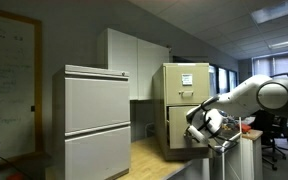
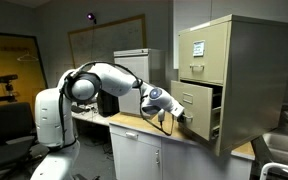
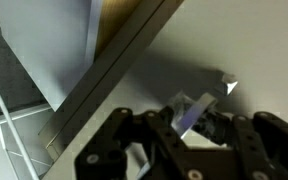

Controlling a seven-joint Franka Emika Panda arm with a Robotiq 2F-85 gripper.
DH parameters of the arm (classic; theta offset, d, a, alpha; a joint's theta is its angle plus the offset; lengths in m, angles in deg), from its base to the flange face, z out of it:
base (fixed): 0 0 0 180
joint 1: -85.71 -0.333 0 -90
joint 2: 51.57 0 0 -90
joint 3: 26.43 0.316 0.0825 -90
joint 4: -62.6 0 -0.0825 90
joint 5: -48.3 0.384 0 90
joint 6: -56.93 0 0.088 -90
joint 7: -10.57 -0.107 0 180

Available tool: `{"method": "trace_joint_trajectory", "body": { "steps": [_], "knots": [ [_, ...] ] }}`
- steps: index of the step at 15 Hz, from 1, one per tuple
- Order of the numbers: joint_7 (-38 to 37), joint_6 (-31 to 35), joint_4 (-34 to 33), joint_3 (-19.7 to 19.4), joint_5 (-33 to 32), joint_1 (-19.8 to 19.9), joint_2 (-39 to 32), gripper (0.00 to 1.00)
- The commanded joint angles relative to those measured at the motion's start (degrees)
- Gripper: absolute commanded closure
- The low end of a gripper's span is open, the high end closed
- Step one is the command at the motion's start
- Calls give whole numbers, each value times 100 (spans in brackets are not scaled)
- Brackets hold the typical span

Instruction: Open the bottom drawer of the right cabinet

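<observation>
Starting at the left of an exterior view, a whiteboard (image 1: 9, 80) hangs on the wall. Next to it stands a wide pale grey cabinet (image 1: 96, 115) with two drawers. Further right, set on the desk (image 1: 149, 155), is the right cabinet (image 1: 184, 85), tall, narrow and tan. The bottom drawer (image 1: 177, 128) is the lower front of its stack. The claw (image 1: 197, 128) sits against that drawer's middle, at the end of the white arm (image 1: 254, 97), which reaches in from the right edge.

From the opposite side, the arm (image 2: 94, 80) rises from its base at the left and stretches rightward over the desk (image 2: 134, 122). Its claw (image 2: 176, 115) meets the handle of the bottom drawer (image 2: 199, 105). Here the drawer front stands forward of the right cabinet (image 2: 249, 70), with a dark gap showing along its right side, so it is partly open. Above it, the top drawer carries a white paper (image 2: 196, 45).

In the wrist view, a pale metal surface fills the upper right. The black fingers (image 3: 134, 140) of the claw (image 3: 189, 135) crowd the bottom edge. A small silver handle (image 3: 192, 110) shows between them, blurred. The claw is closed tight on it, as far as the blur lets me tell.
</observation>
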Motion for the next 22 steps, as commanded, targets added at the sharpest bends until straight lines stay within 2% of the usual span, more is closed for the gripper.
{"method": "trace_joint_trajectory", "body": {
  "steps": [1, 4, 7, 13, 22],
  "knots": [
    [1044, -527, 723, 461, 1180, 11, 687, 94],
    [1770, -639, 982, 414, 2067, -71, 1021, 94],
    [2278, -727, 1247, 376, 2682, -170, 1294, 94],
    [2887, -843, 1783, 370, 3543, -333, 1865, 95],
    [3803, -771, 2225, 443, 4757, -528, 2359, 94]
  ]
}}
